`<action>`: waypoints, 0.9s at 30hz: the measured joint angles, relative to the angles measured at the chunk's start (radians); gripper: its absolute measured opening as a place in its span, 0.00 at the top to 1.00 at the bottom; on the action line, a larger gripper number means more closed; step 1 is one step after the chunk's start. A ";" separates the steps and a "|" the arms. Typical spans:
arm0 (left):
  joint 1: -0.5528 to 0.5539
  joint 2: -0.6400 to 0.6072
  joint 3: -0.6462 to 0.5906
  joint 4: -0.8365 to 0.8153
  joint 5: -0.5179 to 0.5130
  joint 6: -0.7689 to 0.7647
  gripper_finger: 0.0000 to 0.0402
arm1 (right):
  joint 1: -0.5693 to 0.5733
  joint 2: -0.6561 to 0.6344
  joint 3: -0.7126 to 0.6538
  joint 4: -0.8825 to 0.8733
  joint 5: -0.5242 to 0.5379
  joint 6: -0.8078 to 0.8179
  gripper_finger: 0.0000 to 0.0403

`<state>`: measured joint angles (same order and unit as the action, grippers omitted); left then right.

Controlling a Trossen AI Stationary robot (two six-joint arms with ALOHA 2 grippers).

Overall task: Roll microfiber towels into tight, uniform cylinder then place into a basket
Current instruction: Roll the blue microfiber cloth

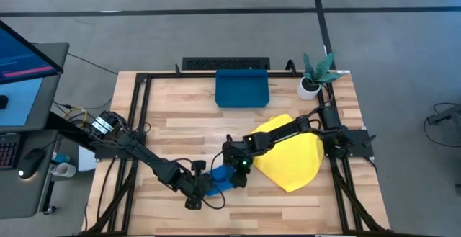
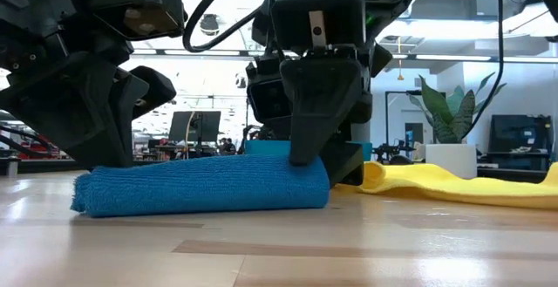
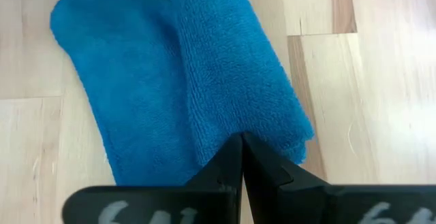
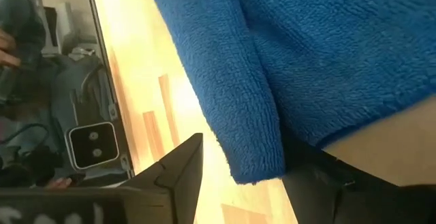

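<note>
While the blue towel [image 2: 200, 191] lies partly rolled near the table's front edge, well apart from the basket [image 1: 242, 88], the right gripper [image 1: 235, 171] straddles one end, fingers apart; the left gripper [image 1: 194, 191], pinched together, meets the other. Beside it sprawls the yellow towel [image 1: 292, 154].

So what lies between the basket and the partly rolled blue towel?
In the high view, only bare wooden table lies between the basket and the partly rolled blue towel; the yellow towel sits off to the side.

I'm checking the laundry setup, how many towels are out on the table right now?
2. The partly rolled blue towel lies near the table's front edge between both grippers. The yellow towel lies spread to its right, under the right arm. None shows in the basket.
</note>
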<state>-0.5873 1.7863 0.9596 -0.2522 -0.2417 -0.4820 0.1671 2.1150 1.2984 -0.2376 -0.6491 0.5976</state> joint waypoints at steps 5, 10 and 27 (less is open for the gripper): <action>0.000 0.000 0.000 -0.004 0.000 0.000 1.00 | 0.000 -0.012 0.000 -0.015 0.000 -0.014 0.49; 0.000 0.000 0.000 -0.006 0.000 0.000 1.00 | 0.001 -0.027 -0.001 -0.030 0.005 -0.022 0.49; 0.000 0.000 0.000 -0.008 0.001 -0.001 1.00 | 0.033 -0.137 -0.001 -0.264 0.137 -0.091 0.49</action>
<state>-0.5877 1.7866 0.9592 -0.2597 -0.2409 -0.4825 0.1997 1.9776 1.2978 -0.5012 -0.5118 0.5065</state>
